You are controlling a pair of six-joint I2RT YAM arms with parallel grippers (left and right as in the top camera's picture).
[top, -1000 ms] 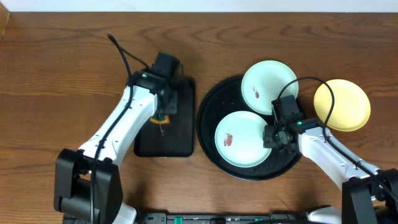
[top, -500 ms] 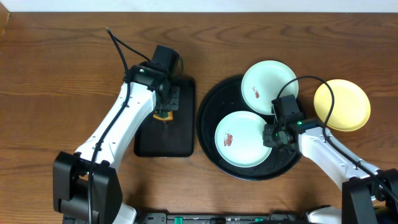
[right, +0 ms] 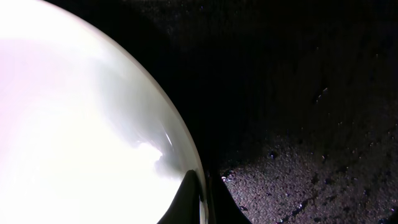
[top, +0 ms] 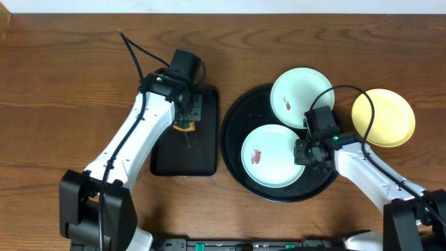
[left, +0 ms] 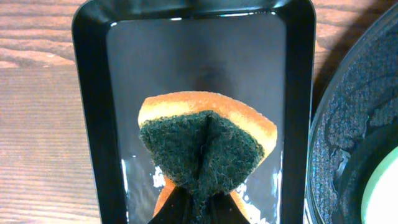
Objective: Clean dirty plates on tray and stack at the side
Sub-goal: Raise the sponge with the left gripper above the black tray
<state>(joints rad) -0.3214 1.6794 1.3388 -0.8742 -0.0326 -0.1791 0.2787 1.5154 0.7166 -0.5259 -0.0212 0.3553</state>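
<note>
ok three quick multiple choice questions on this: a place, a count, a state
1. The pale yellow round plate lies: A on the wooden table right of the large round black tray; B inside that tray; C on another plate.
2. Pale mint-white plates with red-brown smears: A none; B one; C two.
3. The left gripper is: A open; B shut on the orange-and-green sponge; C shut on a plate.
1 A, it sits off the tray; 2 C, both show smears; 3 B, it pinches the sponge.
</note>
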